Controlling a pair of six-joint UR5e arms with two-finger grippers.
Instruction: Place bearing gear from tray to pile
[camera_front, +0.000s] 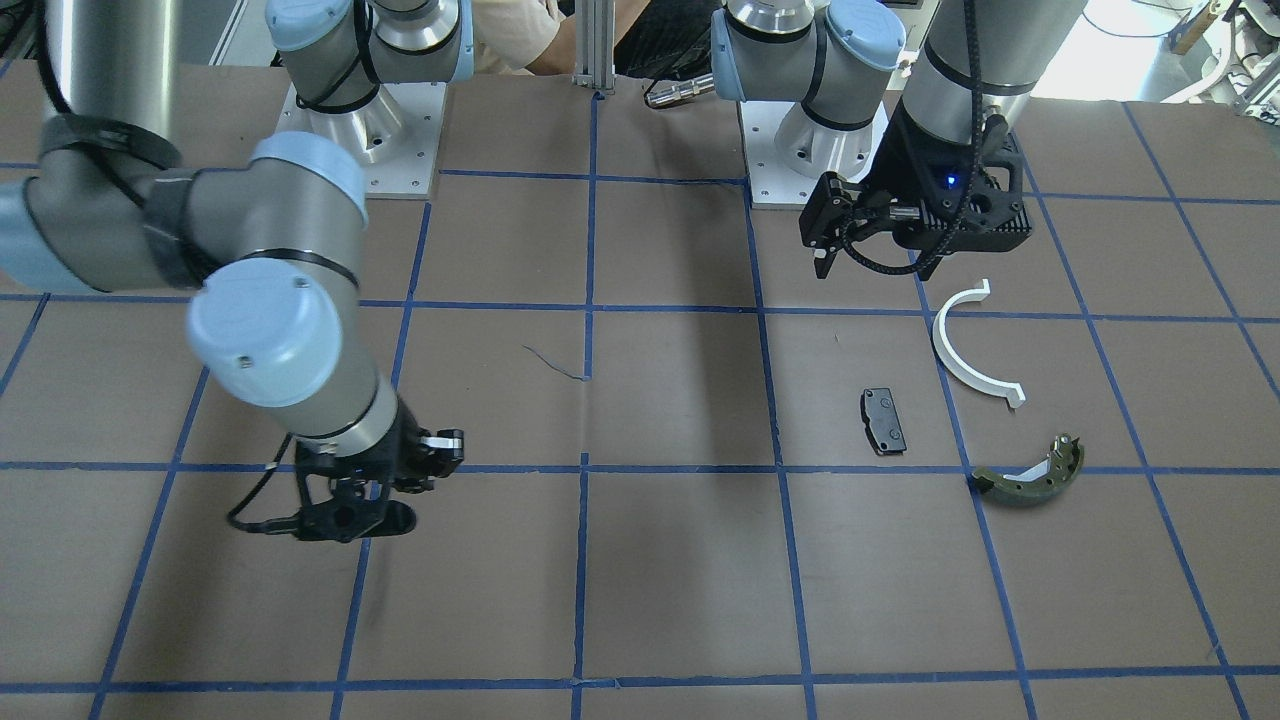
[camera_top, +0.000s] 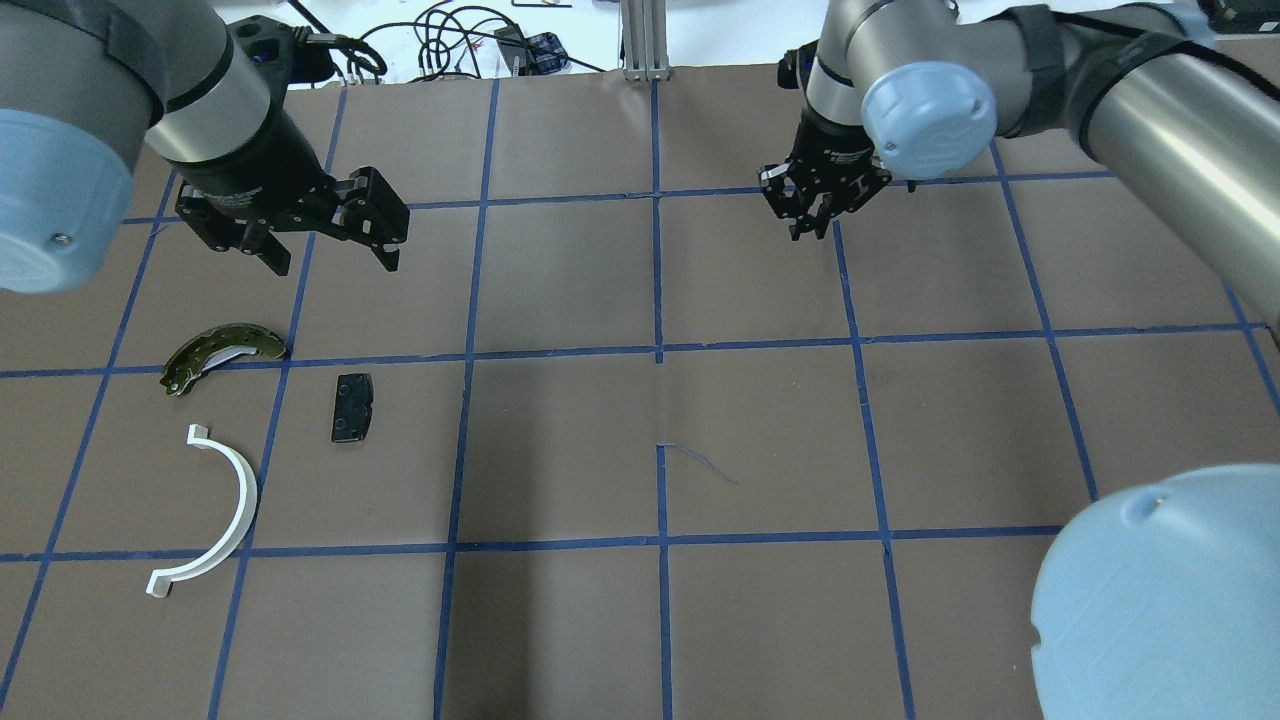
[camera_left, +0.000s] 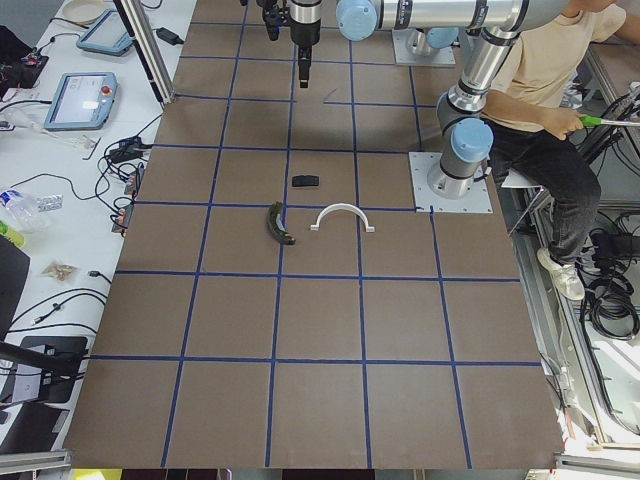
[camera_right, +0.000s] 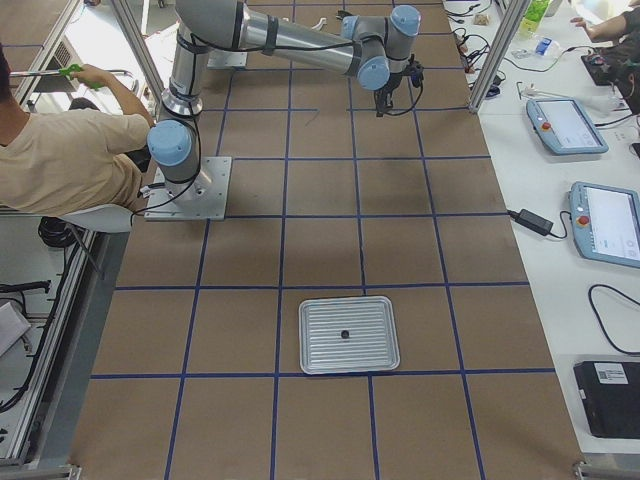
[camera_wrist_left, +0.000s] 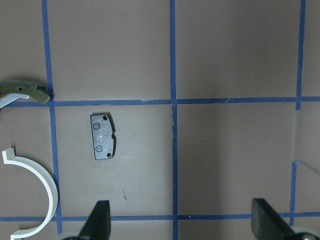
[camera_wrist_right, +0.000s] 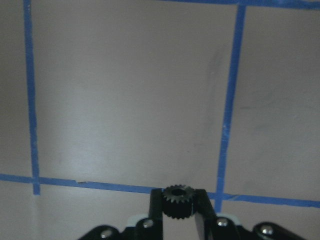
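Observation:
My right gripper (camera_wrist_right: 178, 202) is shut on a small black toothed bearing gear (camera_wrist_right: 178, 200) and holds it above the brown table, on the far side (camera_top: 815, 225). The pile lies on my left: a black brake pad (camera_top: 351, 408), a white half-ring (camera_top: 225, 510) and an olive-green brake shoe (camera_top: 222, 352). My left gripper (camera_top: 330, 262) is open and empty, hovering just beyond the pile; its wrist view shows the brake pad (camera_wrist_left: 103, 135) ahead of its left finger. The silver tray (camera_right: 310, 335) shows only in the exterior right view, far from both grippers.
A small dark object (camera_right: 343, 333) sits at the tray's middle. Blue tape lines grid the table. A seated person (camera_right: 70, 150) is behind the arm bases. Tablets and cables lie on the side bench (camera_right: 590, 220).

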